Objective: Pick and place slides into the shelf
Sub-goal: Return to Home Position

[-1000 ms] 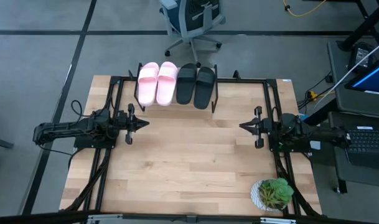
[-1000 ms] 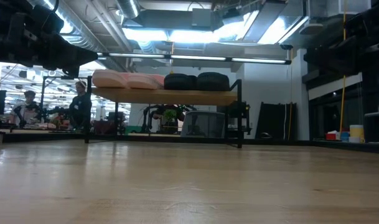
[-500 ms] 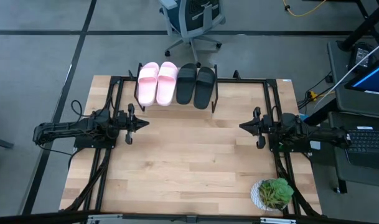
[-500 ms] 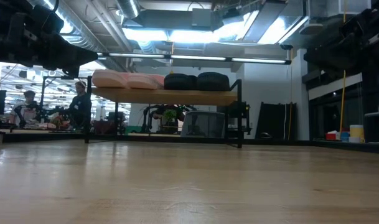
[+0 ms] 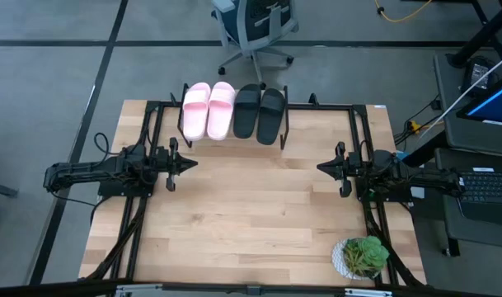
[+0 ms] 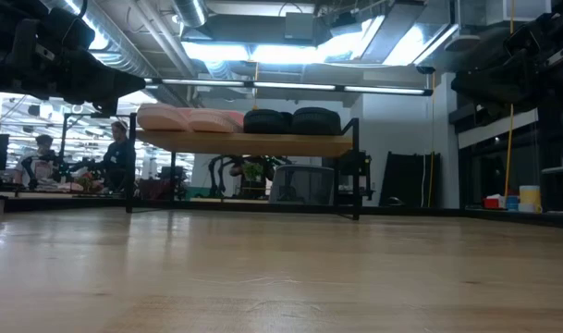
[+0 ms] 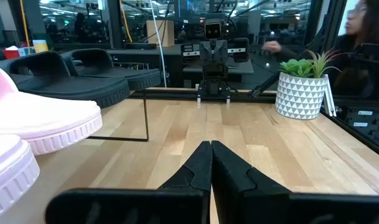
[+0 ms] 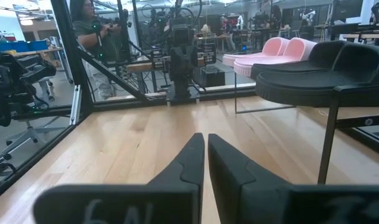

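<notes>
All four slides sit side by side on the shelf [image 6: 263, 144] at the table's [image 5: 251, 223] 12 o'clock edge: the two pink slides [image 5: 208, 110] towards 11 o'clock, the two black slides [image 5: 259, 113] just beside them towards 1 o'clock, toes pointing off the table. The left gripper [image 5: 191, 162] hangs at 9 o'clock, fingers pressed together on nothing, well apart from the shelf. The right gripper [image 5: 321, 167] faces it from 3 o'clock, likewise closed and empty. A potted plant [image 5: 362, 256] stands near 5 o'clock.
</notes>
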